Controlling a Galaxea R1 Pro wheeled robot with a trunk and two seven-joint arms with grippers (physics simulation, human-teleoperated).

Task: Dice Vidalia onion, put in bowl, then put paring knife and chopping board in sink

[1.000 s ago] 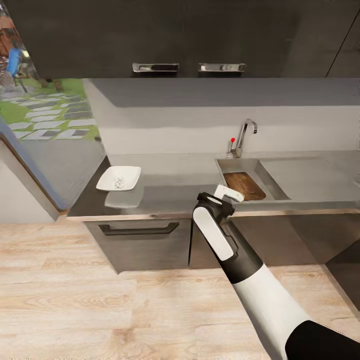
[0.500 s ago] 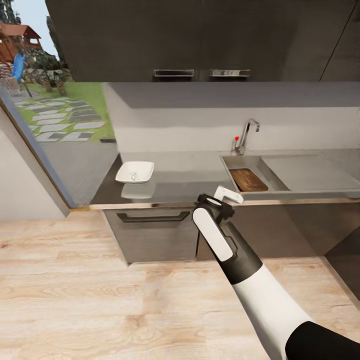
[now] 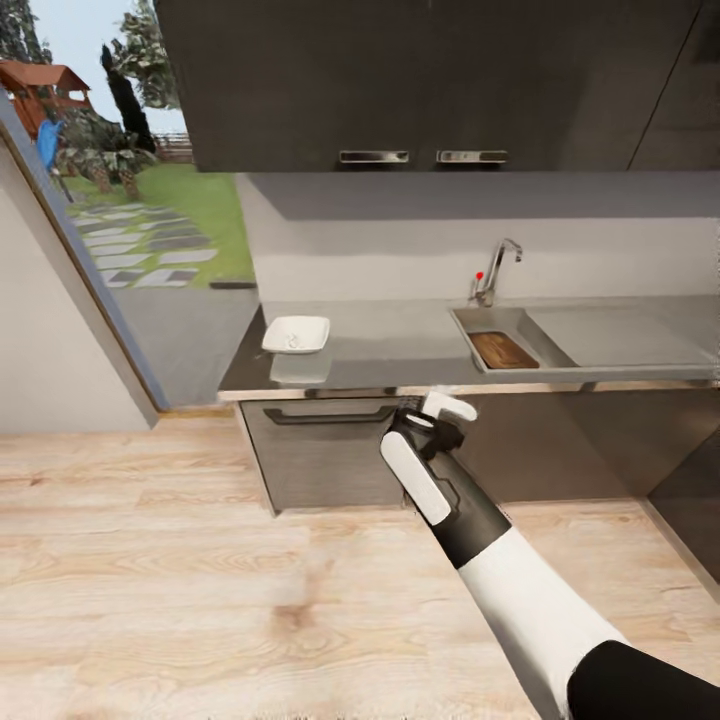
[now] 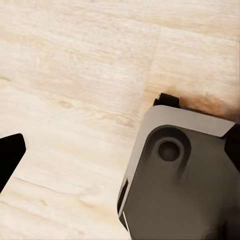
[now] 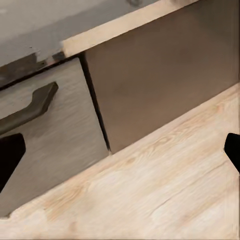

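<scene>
The countertop (image 3: 400, 345) runs wide across the head view, over dark cabinets. The sink (image 3: 470, 322) is set in its right part, w/ the chopping board (image 3: 502, 349) lying flat inside the basin. The bowl (image 3: 296, 334) stands well apart, near the left end. The right gripper (image 3: 447, 407) hangs in front of the cabinet, fingers apart, holding nothing. Left gripper (image 4: 11, 155): cannot tell. I think the board is stiff, quite light; best grip at its rim or slot handle. Knife and onion I cannot find

Wood floor (image 3: 200, 560), dark wall cabinets (image 3: 420, 80), garden (through glass) (image 3: 170, 215)
</scene>
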